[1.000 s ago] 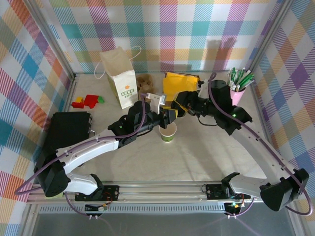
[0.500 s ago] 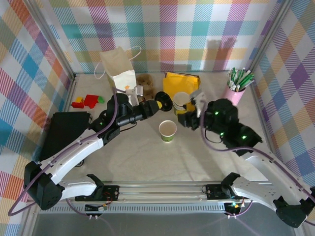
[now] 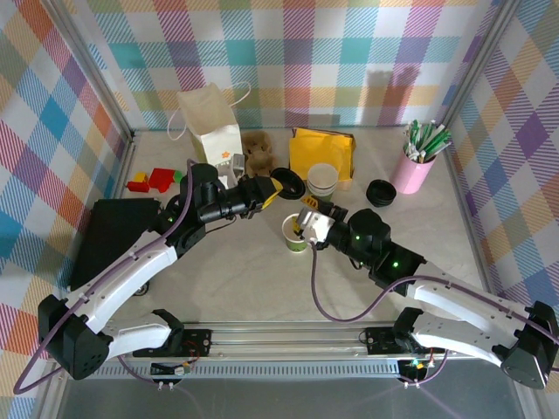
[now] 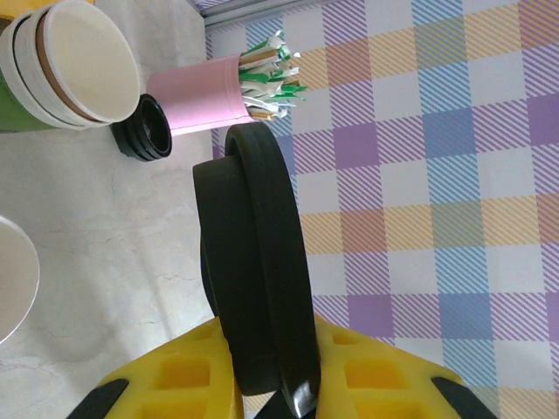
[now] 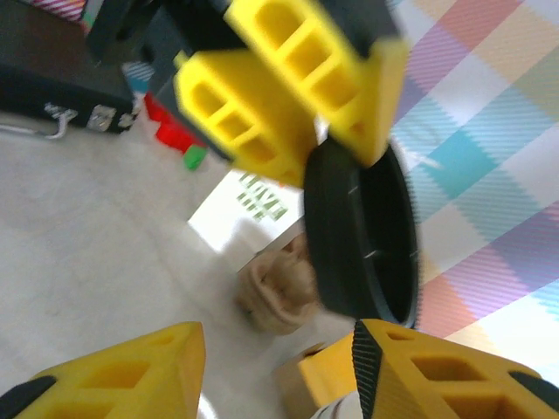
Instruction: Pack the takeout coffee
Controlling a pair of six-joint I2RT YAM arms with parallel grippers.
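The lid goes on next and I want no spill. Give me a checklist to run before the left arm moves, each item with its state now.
1. Black lid gripped in left claw: ok, pinched between the yellow fingers.
2. Cup upright on the table, mouth open: ok.
3. Lid over the cup: not ok, it hangs beyond it, toward the back.
4. Lid level: ok, it is held roughly flat.
5. Right claw steadying the cup: cannot tell; jaws stand apart, contact hidden.
6. Paper bag upright: ok.

Finds lid (image 3: 291, 181) in left pincer (image 3: 278, 187); cup (image 3: 295, 237) just before it, beside right pincer (image 3: 307, 228); cup stack (image 3: 322, 179) behind right pincer.
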